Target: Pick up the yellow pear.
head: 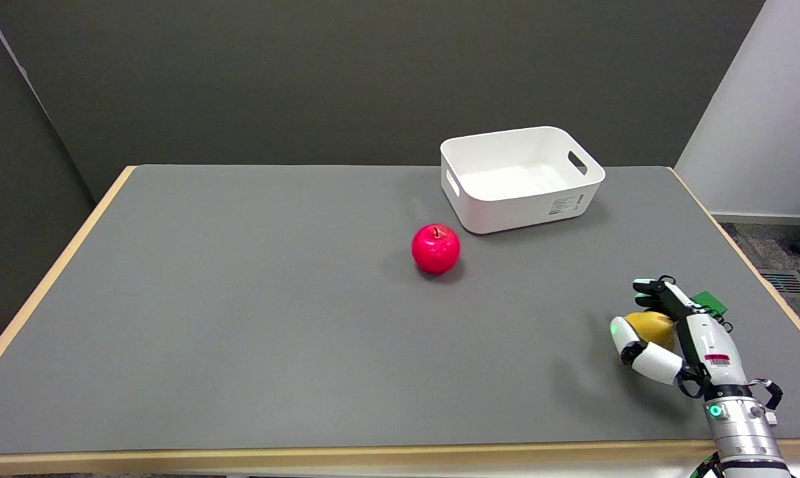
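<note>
Red apple [435, 248] sits mid-surface, white bin [522, 178] just beyond it to the right at the far side; both well apart from the action, so prob no collision risk there. Near right: yellow pear [652, 328] is in the robot hand [665, 338], fingers curled around it, thumb side on the left, other fingers over the far side. Main risk, imo: pear skin is smooth and the body tapers, so it could squirt out or roll toward the near right edge of the grey surface [240, 318] if the grip is uneven during the lift. Can't tell whether the pear is touching the surface or just off it; its underside and right side are hidden by the palm. Small green thing [710, 303] behind the hand, unclear what it is.
</note>
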Controlling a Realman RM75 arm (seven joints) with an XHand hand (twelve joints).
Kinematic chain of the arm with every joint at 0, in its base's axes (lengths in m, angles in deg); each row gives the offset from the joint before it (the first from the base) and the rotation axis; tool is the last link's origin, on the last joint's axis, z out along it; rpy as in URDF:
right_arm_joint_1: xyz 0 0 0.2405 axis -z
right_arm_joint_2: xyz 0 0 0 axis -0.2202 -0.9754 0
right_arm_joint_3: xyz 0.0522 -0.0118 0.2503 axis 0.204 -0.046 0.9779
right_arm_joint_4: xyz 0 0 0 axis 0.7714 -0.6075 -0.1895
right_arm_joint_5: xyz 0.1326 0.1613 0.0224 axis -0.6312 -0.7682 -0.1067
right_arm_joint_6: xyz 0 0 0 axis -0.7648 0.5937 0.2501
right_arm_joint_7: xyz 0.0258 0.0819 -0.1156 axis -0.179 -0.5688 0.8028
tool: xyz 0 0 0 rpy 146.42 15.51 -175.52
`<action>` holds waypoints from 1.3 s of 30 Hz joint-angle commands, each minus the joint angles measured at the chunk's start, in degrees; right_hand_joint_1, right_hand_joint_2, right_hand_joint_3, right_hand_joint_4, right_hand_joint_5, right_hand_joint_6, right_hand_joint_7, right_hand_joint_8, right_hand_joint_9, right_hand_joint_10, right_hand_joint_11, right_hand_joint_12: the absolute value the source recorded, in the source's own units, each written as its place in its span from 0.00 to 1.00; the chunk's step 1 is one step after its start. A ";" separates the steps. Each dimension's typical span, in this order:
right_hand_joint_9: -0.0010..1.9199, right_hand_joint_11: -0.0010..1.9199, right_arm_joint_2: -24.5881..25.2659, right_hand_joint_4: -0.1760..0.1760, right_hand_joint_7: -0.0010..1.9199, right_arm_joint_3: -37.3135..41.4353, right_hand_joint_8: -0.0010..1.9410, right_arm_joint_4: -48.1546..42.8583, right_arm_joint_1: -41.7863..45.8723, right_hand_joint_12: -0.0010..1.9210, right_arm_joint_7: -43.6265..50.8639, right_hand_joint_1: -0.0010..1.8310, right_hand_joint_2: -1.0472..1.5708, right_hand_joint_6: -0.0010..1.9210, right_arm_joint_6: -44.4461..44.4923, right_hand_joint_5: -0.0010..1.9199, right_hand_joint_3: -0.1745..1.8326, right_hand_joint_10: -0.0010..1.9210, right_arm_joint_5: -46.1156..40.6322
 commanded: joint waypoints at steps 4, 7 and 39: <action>0.27 0.22 0.04 0.48 0.30 0.09 0.37 1.02 -1.68 0.87 -0.53 0.41 0.66 0.48 -2.53 0.23 0.53 0.62 1.68; 0.29 0.24 0.04 0.46 0.31 0.17 0.39 1.10 -1.90 0.88 -0.53 0.44 0.66 0.54 -2.53 0.26 0.53 0.63 1.80; 0.42 0.14 -1.53 0.52 0.32 6.95 1.00 -0.43 -7.77 1.00 7.78 0.53 0.72 0.84 6.21 0.40 0.53 1.00 12.60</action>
